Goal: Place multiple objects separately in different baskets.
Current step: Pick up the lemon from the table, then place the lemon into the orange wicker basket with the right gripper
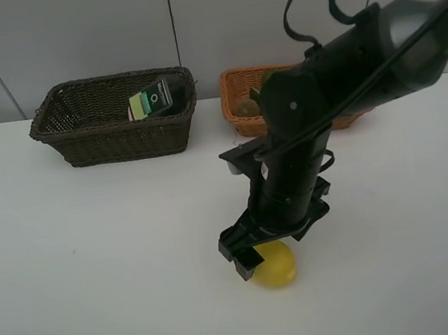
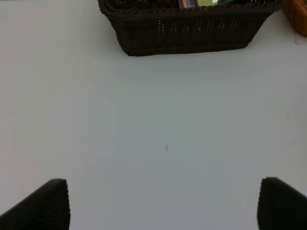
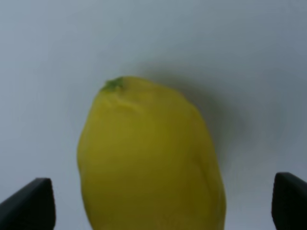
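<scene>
Under right pincer [image 1: 251, 256] lemon [image 1: 275, 265] partly hidden, tan basket [image 1: 235, 92] mostly blocked

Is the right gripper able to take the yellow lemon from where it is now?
Probably yes. The right gripper is open and sits just over the yellow lemon, with one finger on each side in the wrist view. Nothing else lies near the lemon on the white table, so the way looks free.
</scene>
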You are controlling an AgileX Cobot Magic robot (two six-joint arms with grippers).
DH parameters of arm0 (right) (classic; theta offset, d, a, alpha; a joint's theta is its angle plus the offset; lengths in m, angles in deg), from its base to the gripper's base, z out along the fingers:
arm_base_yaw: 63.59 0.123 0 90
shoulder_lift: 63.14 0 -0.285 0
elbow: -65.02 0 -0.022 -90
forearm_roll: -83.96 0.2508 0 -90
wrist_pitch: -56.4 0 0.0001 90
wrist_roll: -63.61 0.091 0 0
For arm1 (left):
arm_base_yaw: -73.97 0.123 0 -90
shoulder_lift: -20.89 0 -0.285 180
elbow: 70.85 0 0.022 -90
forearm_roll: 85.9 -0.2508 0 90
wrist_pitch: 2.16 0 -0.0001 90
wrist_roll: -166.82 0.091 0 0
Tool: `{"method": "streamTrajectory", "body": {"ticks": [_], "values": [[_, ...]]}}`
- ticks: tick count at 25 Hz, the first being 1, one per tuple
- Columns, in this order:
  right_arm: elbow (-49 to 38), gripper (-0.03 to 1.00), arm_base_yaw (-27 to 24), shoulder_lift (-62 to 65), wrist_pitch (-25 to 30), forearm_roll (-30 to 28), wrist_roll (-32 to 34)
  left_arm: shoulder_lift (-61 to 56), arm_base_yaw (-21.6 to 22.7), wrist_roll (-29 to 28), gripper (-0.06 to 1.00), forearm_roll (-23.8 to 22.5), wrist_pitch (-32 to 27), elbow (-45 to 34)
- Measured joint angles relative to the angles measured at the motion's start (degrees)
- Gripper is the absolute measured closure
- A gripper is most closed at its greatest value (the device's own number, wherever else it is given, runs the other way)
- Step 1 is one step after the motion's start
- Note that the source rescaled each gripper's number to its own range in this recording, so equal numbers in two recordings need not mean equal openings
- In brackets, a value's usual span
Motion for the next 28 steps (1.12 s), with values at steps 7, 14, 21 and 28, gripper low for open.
{"method": "streamTrajectory", "body": {"ticks": [7, 14, 21, 28], "values": [[0.07, -0.01, 0.0, -4.68, -1.02, -0.05, -0.27, 0.0, 0.0, 0.0, -0.06, 0.0, 0.0, 0.0], [0.18, 0.3, 0.0, -5.42, -2.7, -0.61, -0.27, 0.0, 0.0, 0.0, -0.06, 0.0, 0.0, 0.0], [0.18, 0.59, 0.0, -2.63, -2.47, -1.18, -0.39, 0.0, 0.0, 0.0, -0.06, 0.0, 0.0, 0.0], [7.77, 0.59, -3.08, 8.96, 2.98, -10.15, -0.29, 0.0, 0.0, 0.0, -0.06, 0.0, 0.0, 0.0]]}}
